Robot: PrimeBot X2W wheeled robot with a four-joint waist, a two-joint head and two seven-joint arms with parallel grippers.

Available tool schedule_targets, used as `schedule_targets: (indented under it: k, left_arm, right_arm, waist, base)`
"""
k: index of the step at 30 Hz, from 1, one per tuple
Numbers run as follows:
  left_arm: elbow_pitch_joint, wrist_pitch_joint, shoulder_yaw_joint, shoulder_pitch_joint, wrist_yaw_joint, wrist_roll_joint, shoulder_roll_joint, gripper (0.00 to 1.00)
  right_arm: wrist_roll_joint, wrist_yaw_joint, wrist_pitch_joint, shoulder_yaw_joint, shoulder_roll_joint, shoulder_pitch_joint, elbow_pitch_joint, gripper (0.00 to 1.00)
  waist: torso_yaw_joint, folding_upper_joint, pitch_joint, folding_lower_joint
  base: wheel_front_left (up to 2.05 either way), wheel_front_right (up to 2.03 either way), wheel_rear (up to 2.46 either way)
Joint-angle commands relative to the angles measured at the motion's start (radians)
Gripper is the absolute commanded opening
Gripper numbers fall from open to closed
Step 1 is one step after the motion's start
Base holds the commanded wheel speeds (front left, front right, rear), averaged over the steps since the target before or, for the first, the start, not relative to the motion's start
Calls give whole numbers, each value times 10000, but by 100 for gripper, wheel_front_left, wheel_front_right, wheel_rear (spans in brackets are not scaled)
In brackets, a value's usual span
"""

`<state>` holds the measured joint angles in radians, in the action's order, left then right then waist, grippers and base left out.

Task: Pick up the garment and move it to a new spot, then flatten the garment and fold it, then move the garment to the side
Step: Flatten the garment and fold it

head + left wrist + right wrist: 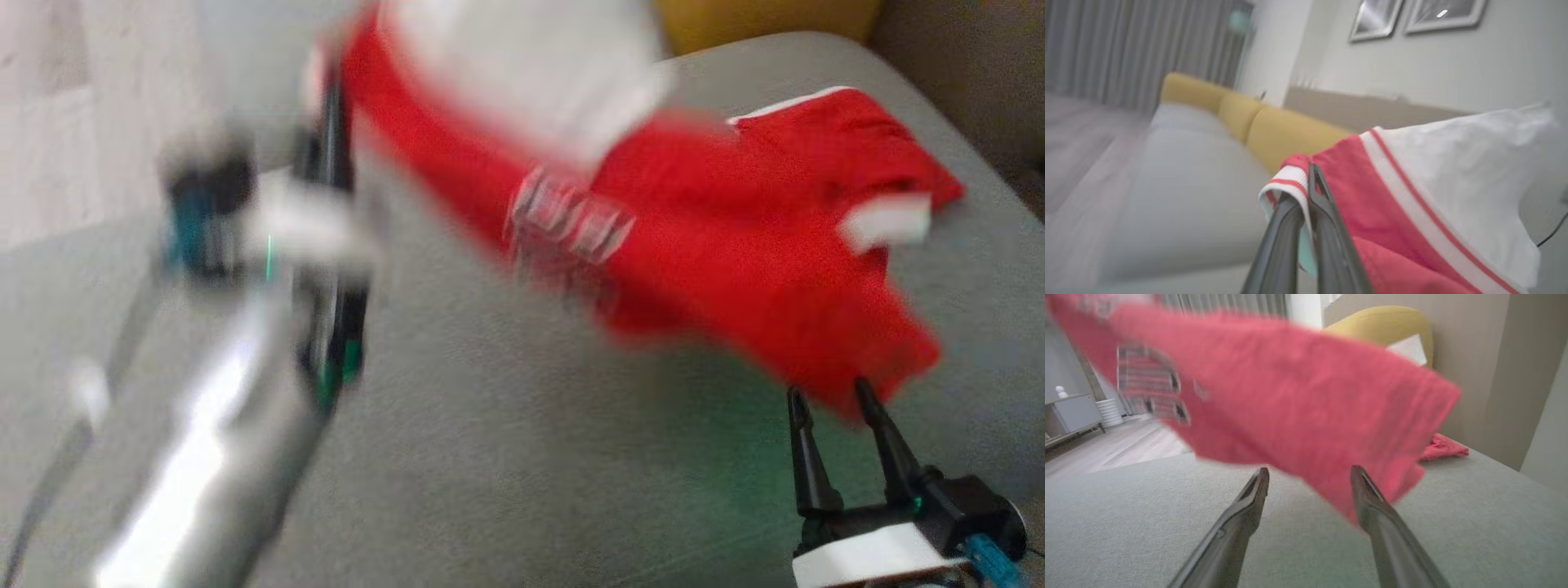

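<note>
The garment [718,245] is a red shirt with white trim and a striped chest print, stretched in the air above the grey sofa cushion [506,457]. My left gripper [331,106], blurred at the upper left, is shut on the garment's white ribbed edge [1290,179]; the left wrist view shows the fingers [1327,220] pinching it. Another red garment [1443,447] lies on the cushion at the right. My right gripper [829,400] stands open at the lower right, just under the garment's hanging hem [1372,490], holding nothing.
Yellow back cushions [1286,134] line the far side of the sofa [1126,522]. A wall with framed pictures [1412,16] stands behind it. A wooden floor and a low cabinet [1073,412] lie off the sofa's edge.
</note>
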<state>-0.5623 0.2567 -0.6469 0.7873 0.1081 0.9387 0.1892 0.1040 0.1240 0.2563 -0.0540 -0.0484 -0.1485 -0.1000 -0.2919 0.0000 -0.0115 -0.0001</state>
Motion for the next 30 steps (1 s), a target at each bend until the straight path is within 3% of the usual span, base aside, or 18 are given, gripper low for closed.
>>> schedule_targets:
  k: [1, 3, 4, 6, 11, 15, 19, 23, 27, 30]
  left_arm:
    - [307, 49, 524, -1114, 183, -459, 561, 0]
    - [298, 49, 951, -2644, 255, -632, 606, 0]
    - [266, 49, 1203, -3269, 256, -686, 589, 5]
    - [195, 50, 1684, -4236, 241, -828, 525, 100]
    - [519, 50, 2518, -5279, 87, -1289, 426, 100]
    - [1179, 50, 2840, -5470, 84, -2179, 881, 100]
    - [2255, -513, 2524, -4610, 106, -3194, 2130, 100]
    - [3028, -2127, 2362, -3948, 386, -3794, 3356, 100]
    - [3703, -3740, 2638, -4402, 705, -3460, 4325, 100]
    - [4239, -4314, 2944, -5128, 964, -3109, 4837, 100]
  right_arm:
    - [-198, 67, 55, -329, -93, 478, 385, 100]
    - [-299, 67, 55, -359, -144, 568, 400, 100]
    - [-336, 67, 55, -347, -173, 593, 401, 100]
    - [-372, 67, 55, -273, -217, 614, 399, 100]
    - [-385, 67, 55, -146, -248, 608, 426, 100]
    - [-365, 67, 55, -174, -238, 610, 439, 100]
    - [-343, 67, 55, -333, -235, 718, 438, 100]
    - [-360, 67, 55, -353, -230, 877, 446, 100]
    - [-343, 67, 55, -230, -212, 1000, 547, 100]
    - [-310, 67, 55, -90, -181, 956, 635, 100]
  waist:
    - [708, 0, -561, 1]
    - [948, 0, -685, 1]
    - [1067, 0, -723, 1]
    - [1292, 0, -777, 1]
    - [1672, 0, -795, 1]
    - [1842, 0, -799, 1]
    - [1749, 0, -907, 1]
    - [1371, 0, -970, 1]
    - [977, 0, -1021, 1]
    - [903, 0, -1103, 1]
  base:
    - [0, 0, 0]
    - [0, 0, 0]
    - [0, 0, 0]
    - [0, 0, 0]
    - [0, 0, 0]
    - [0, 0, 0]
    - [0, 0, 0]
    - [0, 0, 0]
    - [0, 0, 0]
    - [0, 0, 0]
